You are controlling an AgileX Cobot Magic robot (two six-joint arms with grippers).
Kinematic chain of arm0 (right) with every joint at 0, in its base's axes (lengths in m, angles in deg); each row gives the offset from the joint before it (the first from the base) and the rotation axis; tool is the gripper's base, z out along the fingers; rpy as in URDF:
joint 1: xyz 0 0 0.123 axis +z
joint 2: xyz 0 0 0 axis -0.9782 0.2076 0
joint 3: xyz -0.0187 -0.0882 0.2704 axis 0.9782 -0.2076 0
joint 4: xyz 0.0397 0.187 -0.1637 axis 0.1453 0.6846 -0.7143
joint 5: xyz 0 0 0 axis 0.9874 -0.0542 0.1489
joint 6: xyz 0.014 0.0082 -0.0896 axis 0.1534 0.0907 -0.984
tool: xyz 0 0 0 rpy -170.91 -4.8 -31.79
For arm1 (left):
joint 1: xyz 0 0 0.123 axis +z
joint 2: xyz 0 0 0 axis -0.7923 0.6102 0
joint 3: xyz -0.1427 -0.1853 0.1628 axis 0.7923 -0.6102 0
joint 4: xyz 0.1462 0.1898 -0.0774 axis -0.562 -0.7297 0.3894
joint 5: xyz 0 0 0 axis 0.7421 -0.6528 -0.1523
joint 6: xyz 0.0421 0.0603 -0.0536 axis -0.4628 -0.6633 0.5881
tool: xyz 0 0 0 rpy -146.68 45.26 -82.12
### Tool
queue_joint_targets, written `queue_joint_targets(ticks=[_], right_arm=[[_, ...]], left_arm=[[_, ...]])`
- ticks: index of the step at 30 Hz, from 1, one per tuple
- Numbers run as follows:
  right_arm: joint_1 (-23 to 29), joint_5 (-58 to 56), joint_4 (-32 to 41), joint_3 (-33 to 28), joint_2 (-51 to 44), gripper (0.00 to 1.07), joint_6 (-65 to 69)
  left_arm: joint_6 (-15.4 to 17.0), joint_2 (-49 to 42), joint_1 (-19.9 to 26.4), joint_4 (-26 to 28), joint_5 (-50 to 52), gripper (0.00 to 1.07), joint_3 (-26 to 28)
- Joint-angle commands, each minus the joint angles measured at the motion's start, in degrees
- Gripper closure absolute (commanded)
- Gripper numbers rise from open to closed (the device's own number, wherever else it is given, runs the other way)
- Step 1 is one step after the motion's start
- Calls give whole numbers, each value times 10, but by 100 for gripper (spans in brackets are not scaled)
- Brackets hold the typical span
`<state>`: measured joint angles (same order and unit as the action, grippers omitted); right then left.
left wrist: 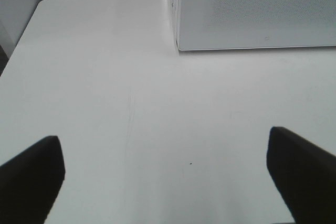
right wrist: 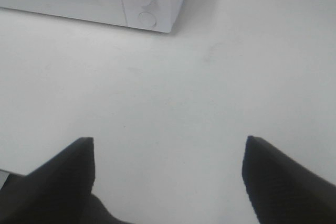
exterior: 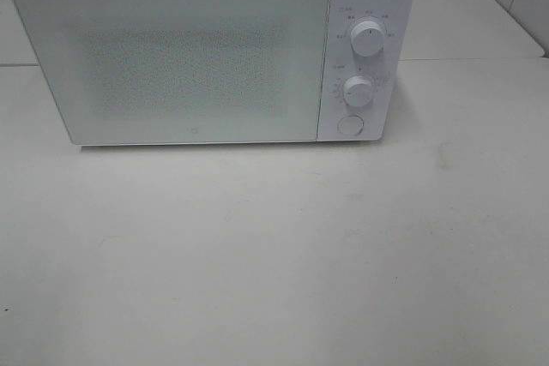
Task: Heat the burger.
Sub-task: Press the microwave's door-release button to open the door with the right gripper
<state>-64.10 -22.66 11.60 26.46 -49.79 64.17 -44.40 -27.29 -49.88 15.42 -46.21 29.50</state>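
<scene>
No burger in sight in any of the 3 views. It may sit behind the door, but I cannot tell. The white microwave (exterior: 171,57) stands at the far side of the table (exterior: 274,263), its frosted door (exterior: 180,62) closed and too speckled to see through. The left gripper (left wrist: 163,140) hangs released over bare table, jaws spread wide, holding nothing, near the microwave's left corner. The right gripper (right wrist: 168,141) is also released and holds nothing, looking toward the control panel on the right.

My read: the panel is where the action has to go. The right arm is the closer 1 for the job. There are 2 dials, the upper knob (exterior: 368,38) and the lower knob (exterior: 358,92), with the round button (exterior: 349,124) beneath. To do it well, I would narrow the jaws first and come in square to the panel. A press should be straight and gentle, so the light oven does not slide away across the smooth table.
</scene>
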Motion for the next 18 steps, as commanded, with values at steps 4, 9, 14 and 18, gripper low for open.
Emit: queue_joint_targets(ticks=[4, 9, 14, 18], right_arm=[[-35, -1, -20, -66, -118, 32, -5], [-39, 6, -20, -100, -159, 32, -5], [-39, 17, -20, -107, -157, 32, -5], [-39, 17, -20, -107, -157, 32, -5]], left_arm=[[1, -7, 3, 1, 6, 6, -1], [1, -7, 3, 1, 6, 6, -1], [1, -7, 3, 1, 6, 6, -1], [1, -7, 3, 1, 6, 6, -1]])
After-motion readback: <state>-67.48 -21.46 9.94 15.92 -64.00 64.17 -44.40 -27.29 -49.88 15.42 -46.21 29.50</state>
